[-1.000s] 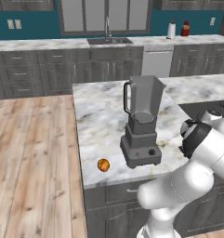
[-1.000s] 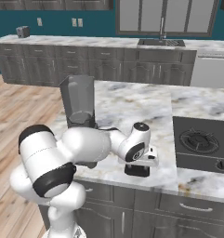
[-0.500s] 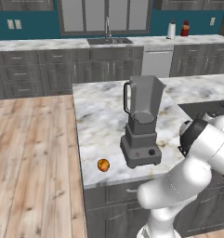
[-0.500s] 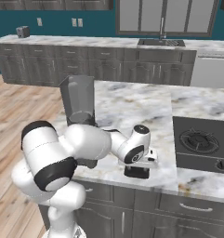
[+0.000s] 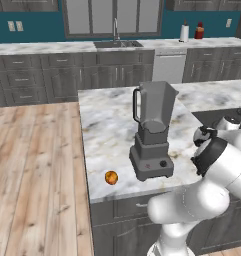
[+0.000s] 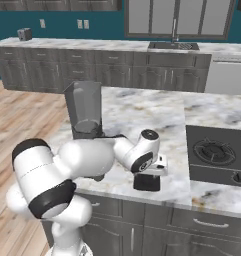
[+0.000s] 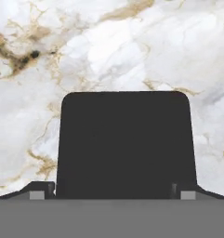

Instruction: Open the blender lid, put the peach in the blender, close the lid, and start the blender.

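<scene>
Blender lid [image 7: 126, 144] flat on counter [image 7: 132, 46], gripper [image 7: 112, 191] straddling it, jaws wide

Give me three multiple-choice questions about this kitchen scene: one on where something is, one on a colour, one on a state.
1. Where is the small round orange-yellow peach?
A on the marble counter, beside the blender's dark grey base
B inside the jar
C in the sink

2. What colour is the flat squarish blender lid?
A red
B nearly black
C white

3. The top of the tall translucent grey jar is:
A capped
B open
C cracked

Answers:
1. A, the peach lies on the counter near its front edge.
2. B, the lid looks black against pale marble.
3. B, the rim carries no lid.
</scene>
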